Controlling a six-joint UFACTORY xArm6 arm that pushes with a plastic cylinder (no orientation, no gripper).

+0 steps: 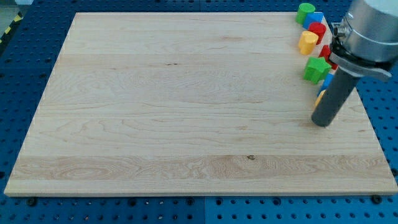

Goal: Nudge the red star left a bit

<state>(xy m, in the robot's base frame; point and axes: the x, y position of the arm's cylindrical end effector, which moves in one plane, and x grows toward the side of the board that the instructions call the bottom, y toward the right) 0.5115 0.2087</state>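
Only a small red piece of the red star (325, 53) shows at the view's right edge, behind the arm and between a yellow block (307, 42) and a green star (316, 70). My tip (321, 122) rests on the board below this cluster, below and slightly left of the red star. It stands just under a small orange-yellow block (319, 97) that the rod partly hides.
The wooden board (186, 106) lies on a blue perforated table. More blocks sit at the top right: a green round block (305, 12), a blue block (318, 17), a second red block (317, 30) and a blue block (327, 81) beside the rod.
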